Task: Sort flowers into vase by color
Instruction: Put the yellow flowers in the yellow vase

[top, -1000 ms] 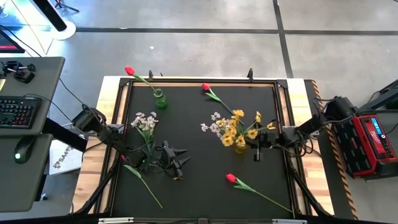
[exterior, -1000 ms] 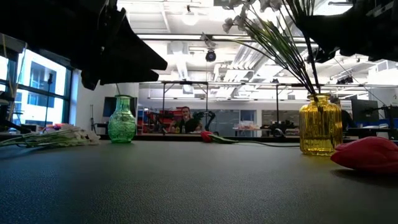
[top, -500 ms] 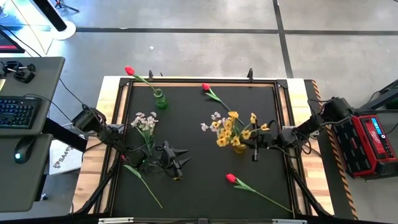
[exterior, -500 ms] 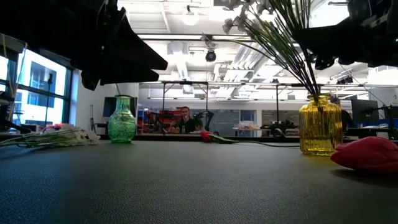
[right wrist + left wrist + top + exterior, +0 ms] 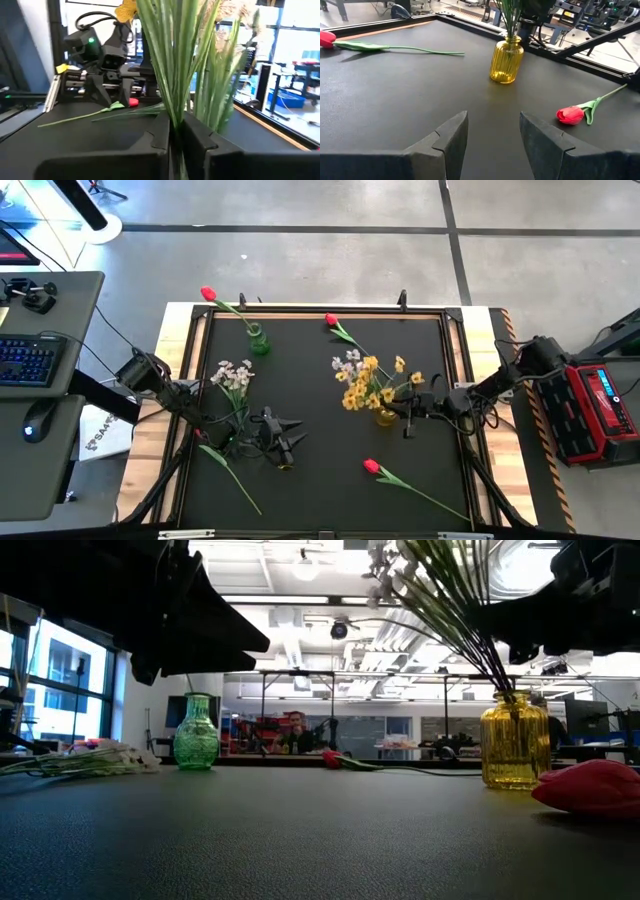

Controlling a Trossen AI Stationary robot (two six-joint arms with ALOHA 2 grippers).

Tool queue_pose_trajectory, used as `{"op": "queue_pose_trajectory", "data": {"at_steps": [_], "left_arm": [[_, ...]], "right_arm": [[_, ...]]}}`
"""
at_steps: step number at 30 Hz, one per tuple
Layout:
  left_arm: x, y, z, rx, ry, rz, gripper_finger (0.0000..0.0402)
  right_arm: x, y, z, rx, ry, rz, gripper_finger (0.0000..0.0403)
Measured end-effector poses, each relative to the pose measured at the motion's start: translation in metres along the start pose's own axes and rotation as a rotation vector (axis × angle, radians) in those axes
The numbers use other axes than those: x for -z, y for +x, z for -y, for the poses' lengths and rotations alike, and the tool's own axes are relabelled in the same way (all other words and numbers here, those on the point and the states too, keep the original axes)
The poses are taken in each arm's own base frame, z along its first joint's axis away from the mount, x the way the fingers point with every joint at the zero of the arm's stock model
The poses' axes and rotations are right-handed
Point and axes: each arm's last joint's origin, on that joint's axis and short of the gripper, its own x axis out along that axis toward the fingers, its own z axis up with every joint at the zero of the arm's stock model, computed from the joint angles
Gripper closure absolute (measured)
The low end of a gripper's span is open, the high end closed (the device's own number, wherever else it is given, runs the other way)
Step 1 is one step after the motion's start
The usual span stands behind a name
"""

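Over the yellow vase (image 5: 386,417), your right gripper (image 5: 175,137) pinches the green stems of the yellow blossom bunch (image 5: 368,378) already standing in it, so you likely release and lift clear next, while your left gripper (image 5: 492,132) waits with fingers apart near the white-pinkish bunch (image 5: 234,375).

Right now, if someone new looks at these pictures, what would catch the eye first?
First, the yellow vase right of the table's centre, with yellow and white-pinkish blossoms fanning out above it, their green stems pinched in the right gripper. Next, the red tulips: one lies near the front edge, another near the back. A small green vase stands back left, and the left gripper waits open over the mat.
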Motion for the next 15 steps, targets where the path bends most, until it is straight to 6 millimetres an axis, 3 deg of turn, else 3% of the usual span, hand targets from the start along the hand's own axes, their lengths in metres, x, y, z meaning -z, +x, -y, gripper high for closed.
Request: {"op": "queue_pose_trajectory", "data": {"at_steps": [10, 15], "left_arm": [[0.0002, -0.0001, 0.0006, 0.017, -0.001, -0.011, 0.0236], [0.0002, -0.0001, 0.0006, 0.018, -0.001, -0.011, 0.0236]], "right_arm": [[-0.0001, 0.0, 0.0002, 0.007, 0.005, 0.001, 0.026], [-0.0015, -0.002, -0.0033, -0.015, 0.009, 0.007, 0.0223]]}}
